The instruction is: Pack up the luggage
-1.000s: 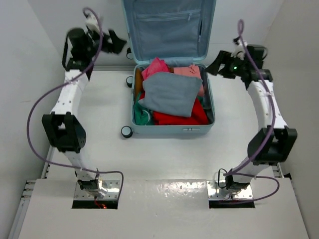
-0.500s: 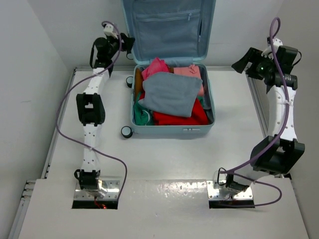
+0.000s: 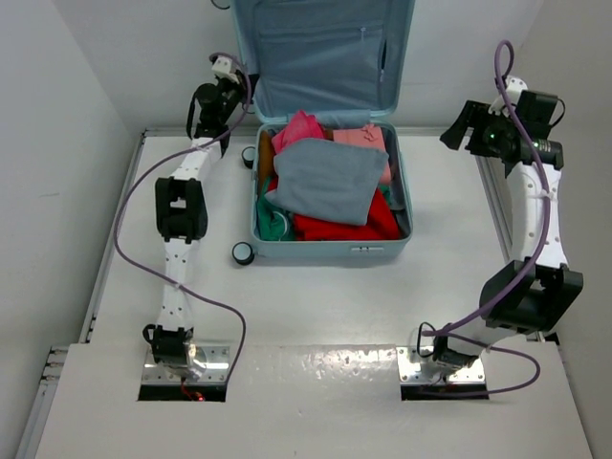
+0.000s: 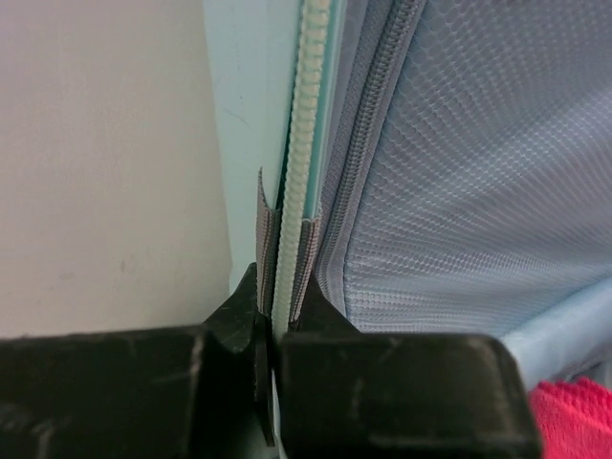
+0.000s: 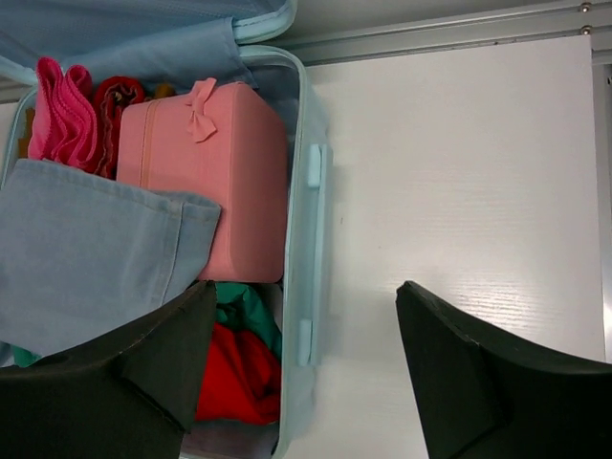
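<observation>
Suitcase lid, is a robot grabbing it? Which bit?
Yes. The left fingers pinch the suitcase lid by its left zipper edge. The right fingers are open, holding nothing.

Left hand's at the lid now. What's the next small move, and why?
Probably tip the lid toward the clothes to begin closing. The left hand is pinched on the lid's side rim, the lid stands upright, the suitcase is full, and the right hand is open, off to the right of it.
</observation>
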Robot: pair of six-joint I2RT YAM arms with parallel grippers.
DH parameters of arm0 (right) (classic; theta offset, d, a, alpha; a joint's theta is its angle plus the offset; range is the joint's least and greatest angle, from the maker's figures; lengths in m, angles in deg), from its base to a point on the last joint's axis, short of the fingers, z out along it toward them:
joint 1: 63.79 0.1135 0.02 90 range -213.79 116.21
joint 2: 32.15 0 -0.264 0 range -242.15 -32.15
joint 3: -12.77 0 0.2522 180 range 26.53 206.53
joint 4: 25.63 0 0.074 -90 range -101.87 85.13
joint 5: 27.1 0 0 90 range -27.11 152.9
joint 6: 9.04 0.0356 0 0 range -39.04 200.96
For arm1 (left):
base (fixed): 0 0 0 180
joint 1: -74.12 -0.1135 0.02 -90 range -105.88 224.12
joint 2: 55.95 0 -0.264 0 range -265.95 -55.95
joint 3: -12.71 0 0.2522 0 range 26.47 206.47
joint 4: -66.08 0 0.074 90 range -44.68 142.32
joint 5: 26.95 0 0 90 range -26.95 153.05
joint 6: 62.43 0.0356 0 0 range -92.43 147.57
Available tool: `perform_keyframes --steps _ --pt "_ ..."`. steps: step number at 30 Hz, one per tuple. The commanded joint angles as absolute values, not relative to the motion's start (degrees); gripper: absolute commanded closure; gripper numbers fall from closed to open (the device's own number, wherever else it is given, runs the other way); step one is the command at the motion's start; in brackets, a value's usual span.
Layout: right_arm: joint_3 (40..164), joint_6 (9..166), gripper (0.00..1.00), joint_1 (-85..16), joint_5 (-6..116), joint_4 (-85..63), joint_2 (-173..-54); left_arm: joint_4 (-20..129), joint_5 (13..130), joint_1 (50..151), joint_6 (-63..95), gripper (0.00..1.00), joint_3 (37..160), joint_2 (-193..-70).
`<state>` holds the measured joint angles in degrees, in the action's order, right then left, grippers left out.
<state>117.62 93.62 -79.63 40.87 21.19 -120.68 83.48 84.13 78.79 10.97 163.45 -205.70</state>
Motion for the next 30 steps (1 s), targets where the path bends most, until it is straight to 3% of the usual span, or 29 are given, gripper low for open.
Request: perform_keyframes --steps 1,5,11,12,13,16,17,18,19,20,23,27,30 --pt "116.4 92.8 0.25 -79.1 40.8 18.1 -121.0 98.8 91.7 78.5 8.4 1.0 158.2 -192.8" --pt "112.5 94.2 0.25 -80.7 38.9 14.6 -120.4 102.1 100.3 77.9 5.8 1.0 146.2 -181.8" --pt "106.7 94.5 0.25 -84.6 35.1 12.1 -119.3 98.8 111.6 76.8 13.1 0.72 115.2 -156.4" --pt "106.3 94.3 0.25 -85.1 34.3 11.8 -119.3 95.9 112.7 76.8 16.1 0.66 112.2 -153.2" --pt "105.5 94.1 0.25 -86.3 33.9 11.9 -119.3 92.4 114.5 76.1 22.8 0.4 107.6 -150.3" --pt "104.3 92.4 0.25 -88.2 32.7 11.9 -119.2 75.6 120.1 73.4 36.5 0.1 102.3 -140.3" --pt "104.1 92.3 0.25 -88.7 32.7 11.8 -119.3 70.3 123.0 72.6 41.7 0.07 101.3 -137.8" --pt "104.0 92.6 0.25 -89.5 32.4 12.0 -119.4 56.4 125.3 72.1 48.5 0.04 100.5 -135.3" --pt "103.8 92.8 0.25 -90.3 32.0 12.0 -119.9 49.9 126.2 71.6 62.3 0.02 99.6 -129.7" --pt "103.6 93.3 0.25 -90.9 31.3 12.0 -120.1 44.7 126.2 70.5 66.0 0.02 95.9 -126.7" --pt "103.2 93.6 0.25 -91.9 30.6 12.0 -121.4 43.3 122.2 66.6 68.6 0.02 88.5 -117.5" --pt "102.1 94.9 0.26 -92.4 30.5 10.2 -123.7 28.2 122.2 61.5 77.2 0.04 87.4 -112.4" --pt "103.0 97.7 0.26 -91.7 29.9 9.5 -126.4 16.8 127.7 60.2 97.4 0.06 85.7 -107.4"
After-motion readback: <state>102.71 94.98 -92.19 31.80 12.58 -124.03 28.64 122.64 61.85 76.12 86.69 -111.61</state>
